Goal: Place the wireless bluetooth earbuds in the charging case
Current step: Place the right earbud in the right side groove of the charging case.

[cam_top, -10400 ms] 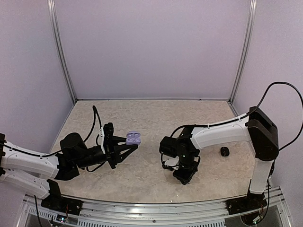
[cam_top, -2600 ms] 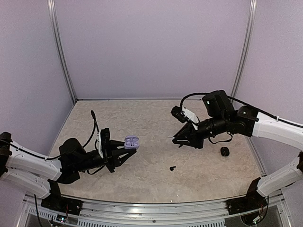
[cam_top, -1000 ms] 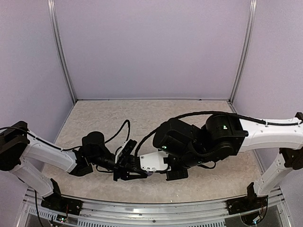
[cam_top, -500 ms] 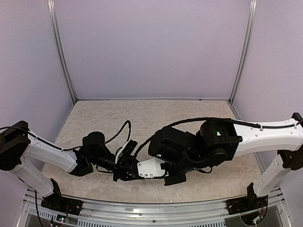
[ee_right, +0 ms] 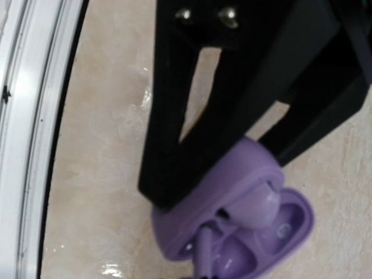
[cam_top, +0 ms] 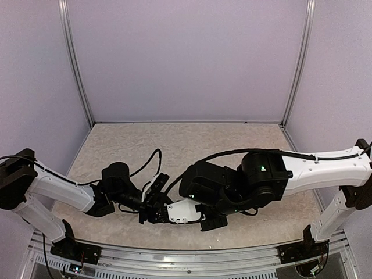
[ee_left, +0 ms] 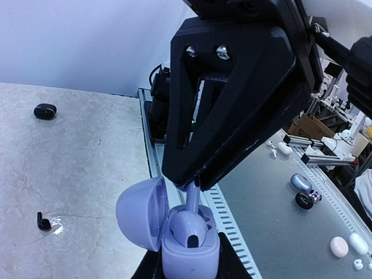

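My left gripper (ee_left: 190,268) is shut on a lavender charging case (ee_left: 192,253), whose lid (ee_left: 139,212) hangs open to the left. A lavender earbud (ee_left: 189,224) stands head-down in the case's well with its stem pointing up. My right gripper (ee_left: 193,181) comes from above, shut on that stem. In the right wrist view the stem (ee_right: 204,250) runs to my right gripper (ee_right: 200,275) at the bottom edge, and the left gripper (ee_right: 232,168) clamps the case (ee_right: 290,224). From above, the two grippers meet near the table's front (cam_top: 163,211); the case is hidden there.
A loose black earbud (ee_left: 43,221) lies on the table left of the case. A small black case (ee_left: 45,110) sits farther back. The metal front rail (cam_top: 174,253) runs just below the grippers. A side bench holds several other cases (ee_left: 302,183).
The right arm has moved well up and to the left, bringing its gripper closer over the left gripper's case. The left arm has moved down and to the right. The left grip is unchanged; the right gripper has closed a little further.
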Tool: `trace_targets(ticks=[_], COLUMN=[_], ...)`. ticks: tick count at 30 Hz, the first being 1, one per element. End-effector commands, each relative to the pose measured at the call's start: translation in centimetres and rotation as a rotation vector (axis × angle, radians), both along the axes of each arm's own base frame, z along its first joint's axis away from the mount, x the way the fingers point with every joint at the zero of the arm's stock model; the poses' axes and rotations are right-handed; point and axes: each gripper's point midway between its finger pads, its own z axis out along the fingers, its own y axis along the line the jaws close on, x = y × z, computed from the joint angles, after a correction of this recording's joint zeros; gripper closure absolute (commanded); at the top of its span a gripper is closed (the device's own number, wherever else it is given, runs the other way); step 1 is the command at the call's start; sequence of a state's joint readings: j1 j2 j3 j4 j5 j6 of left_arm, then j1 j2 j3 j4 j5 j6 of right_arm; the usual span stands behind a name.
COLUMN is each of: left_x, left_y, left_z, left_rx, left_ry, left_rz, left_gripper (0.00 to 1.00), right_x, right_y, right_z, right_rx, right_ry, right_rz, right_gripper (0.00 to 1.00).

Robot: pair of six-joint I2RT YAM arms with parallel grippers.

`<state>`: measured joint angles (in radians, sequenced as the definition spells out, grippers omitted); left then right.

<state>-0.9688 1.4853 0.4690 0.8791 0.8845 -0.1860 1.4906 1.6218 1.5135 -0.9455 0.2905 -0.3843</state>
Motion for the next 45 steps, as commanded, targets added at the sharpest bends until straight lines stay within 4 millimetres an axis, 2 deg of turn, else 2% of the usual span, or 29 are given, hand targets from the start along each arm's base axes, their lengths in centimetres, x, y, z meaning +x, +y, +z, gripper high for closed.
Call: trace_targets(ticks=[1, 6, 19, 28, 45], left_x=[-0.4, -1.1, -1.2, -2.2, -2.1], left_y=[-0.6, -1.1, -1.5, -1.7, -2.5], left_z=[0.6, 0.0, -0.4, -0.5, 0.2], left_rx=[-0.01, 0.012, 0.025, 0.027, 0.007], left_ry=[-0.015, -0.026, -0.025, -0.041, -0.059], left_rz=[-0.036, -0.063, -0.08, -0.108, -0.113], left_gripper=[1.0, 1.0, 1.0, 1.0, 1.0], right_x=[-0.5, -0.6, -1.5, -1.7, -1.7], right_y=[0.0, 0.1, 0.6, 0.9, 1.7], right_z=[-1.0, -1.0, -1.2, -1.3, -1.0], right_rx=[-0.034, -0.039, -0.046, -0.055, -0.048], right_ry=[-0.011, -0.022, -0.015, -0.026, -0.049], right_rz=[0.028, 0.043, 0.085, 0.105, 0.104], right_gripper=[0.94, 0.94, 0.94, 0.89, 0.79])
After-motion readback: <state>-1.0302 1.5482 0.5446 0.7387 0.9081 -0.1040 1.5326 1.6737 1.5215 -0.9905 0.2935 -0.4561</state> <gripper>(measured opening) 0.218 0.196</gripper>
